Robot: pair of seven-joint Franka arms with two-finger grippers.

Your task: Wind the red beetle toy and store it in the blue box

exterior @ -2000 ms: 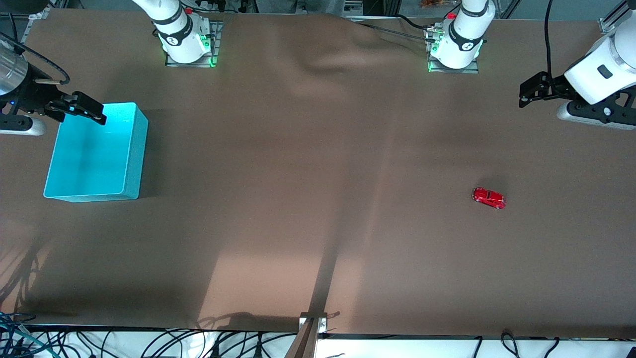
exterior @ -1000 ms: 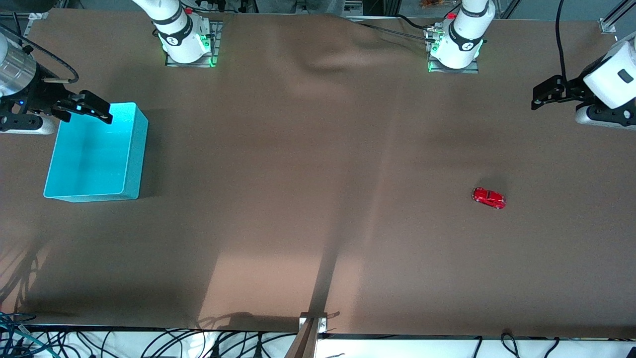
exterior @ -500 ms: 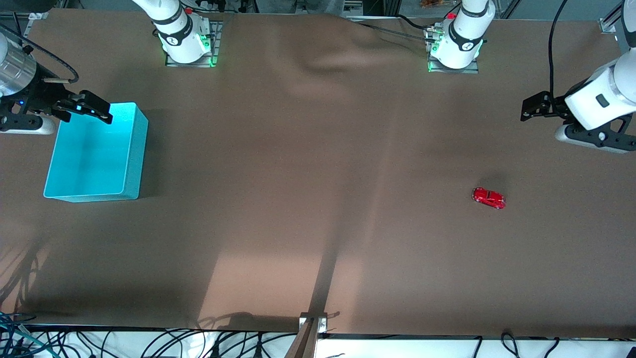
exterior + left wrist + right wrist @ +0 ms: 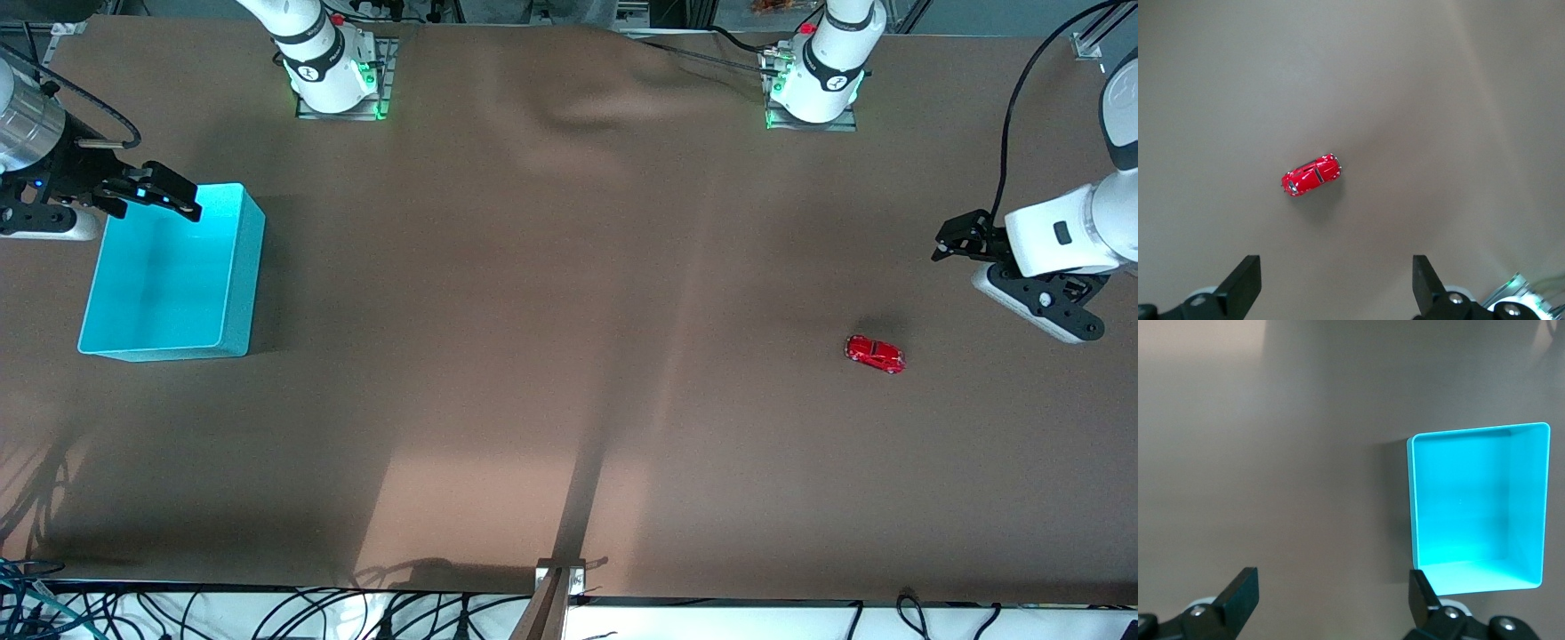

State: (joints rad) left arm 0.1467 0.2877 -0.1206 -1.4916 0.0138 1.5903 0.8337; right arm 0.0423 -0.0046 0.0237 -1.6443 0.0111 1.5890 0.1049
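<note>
Two grippers up, both empty, only one has moved. Left gripper, at the left arm's end of the table, has swung down from farther up that table edge over the last couple of seconds and now hangs over bare cloth close to the red beetle toy, jaws spread wide with nothing between them; in the left wrist view its fingers frame the toy from above, well apart from it. Toy has not shifted: sits on its wheels on the brown table, toward the left arm's end, untouched. Right gripper waits over the corner of the blue box farthest from the front camera, jaws also wide apart, barely changed since a second ago; the right wrist view shows the box empty. Box sits at the right arm's end, well apart from the toy. Reads as the left arm on approach for the first pick: no contact, winding not started, storing not started. Next likely needs a descent and centring over the small, glossy, rounded body; slip risk on closing.
</note>
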